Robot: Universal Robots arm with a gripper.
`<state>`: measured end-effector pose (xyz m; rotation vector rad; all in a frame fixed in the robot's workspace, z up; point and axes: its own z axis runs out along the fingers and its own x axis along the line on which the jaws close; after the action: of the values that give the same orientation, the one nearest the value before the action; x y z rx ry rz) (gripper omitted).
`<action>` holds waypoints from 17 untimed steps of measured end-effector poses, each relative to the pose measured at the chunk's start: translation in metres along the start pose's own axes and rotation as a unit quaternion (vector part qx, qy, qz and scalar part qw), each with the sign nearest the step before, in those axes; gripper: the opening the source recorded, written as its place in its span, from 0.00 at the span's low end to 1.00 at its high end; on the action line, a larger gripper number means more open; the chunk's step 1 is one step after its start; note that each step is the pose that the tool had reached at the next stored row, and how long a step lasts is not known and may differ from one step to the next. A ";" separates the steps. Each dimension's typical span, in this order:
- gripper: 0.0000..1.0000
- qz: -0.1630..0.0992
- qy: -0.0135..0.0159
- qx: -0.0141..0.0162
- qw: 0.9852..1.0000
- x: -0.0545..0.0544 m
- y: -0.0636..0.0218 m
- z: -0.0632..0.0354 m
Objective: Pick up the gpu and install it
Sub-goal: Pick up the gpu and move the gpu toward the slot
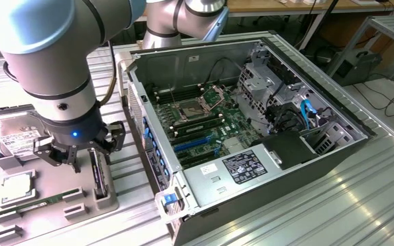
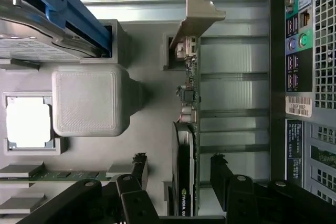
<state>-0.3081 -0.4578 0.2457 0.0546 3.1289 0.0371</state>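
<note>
Gripper (image 1: 86,158) (image 2: 178,159) is spread wide over the gpu (image 1: 100,180) (image 2: 184,182) — a finger is set either side, untouching. The gpu is seated edgewise in the grey tray (image 2: 152,124).

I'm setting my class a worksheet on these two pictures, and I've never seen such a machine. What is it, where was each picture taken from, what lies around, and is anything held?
The big grey jointed thing is a robot arm. At its end sits a gripper, a two-fingered claw. One picture comes from a camera off the arm, overlooking the scene. The other comes from a camera on the wrist, looking past the fingers. On the metal table are an open computer case and a grey tray. The tray holds a hard drive, a processor chip, a green memory stick and the gpu, which stands on edge. The gripper is open, with one finger on each side of the gpu, and holds nothing.
</note>
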 end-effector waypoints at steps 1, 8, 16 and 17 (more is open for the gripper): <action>0.60 0.003 0.001 0.000 1.000 0.000 0.0000 0.0016; 0.60 0.004 0.006 0.000 1.000 -0.004 0.0000 0.0158; 0.52 0.004 0.007 0.000 1.000 -0.005 0.0001 0.0183; 0.45 0.005 0.007 0.000 1.000 -0.005 0.0001 0.0183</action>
<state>-0.3026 -0.4574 0.2275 0.0695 3.1424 0.0368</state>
